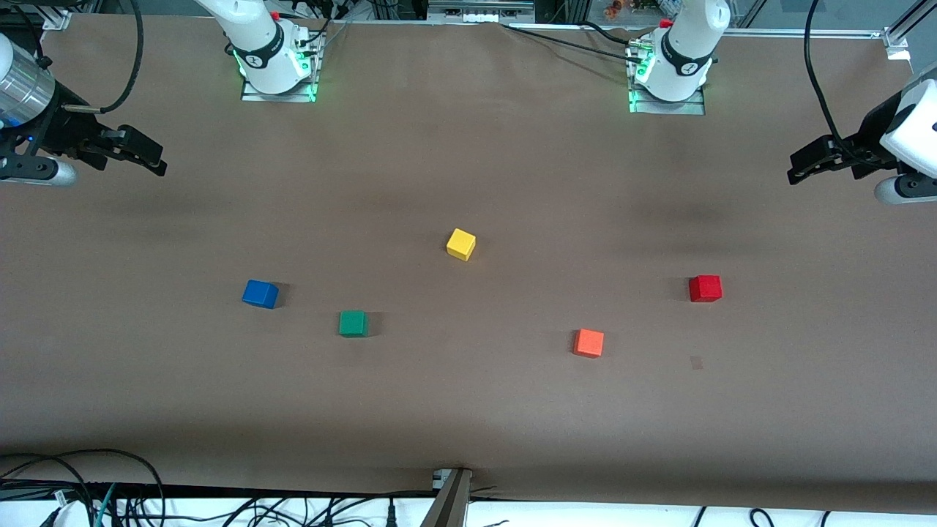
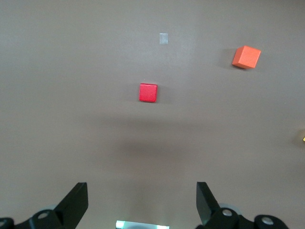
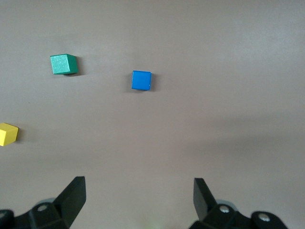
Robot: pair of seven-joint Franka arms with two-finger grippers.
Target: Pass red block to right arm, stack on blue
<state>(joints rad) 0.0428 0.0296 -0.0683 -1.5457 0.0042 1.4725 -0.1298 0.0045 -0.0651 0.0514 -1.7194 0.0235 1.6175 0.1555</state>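
Both grippers hung spread wide and empty; the red block lay ahead of the left gripper, the right gripper waiting over its end of the table.

1. A wide table is covered by a plain brown sheet.
2. Black cables are seen along its edge nearest the front camera, over a white floor strip.
3. Soft shadows are cast on the sheet.
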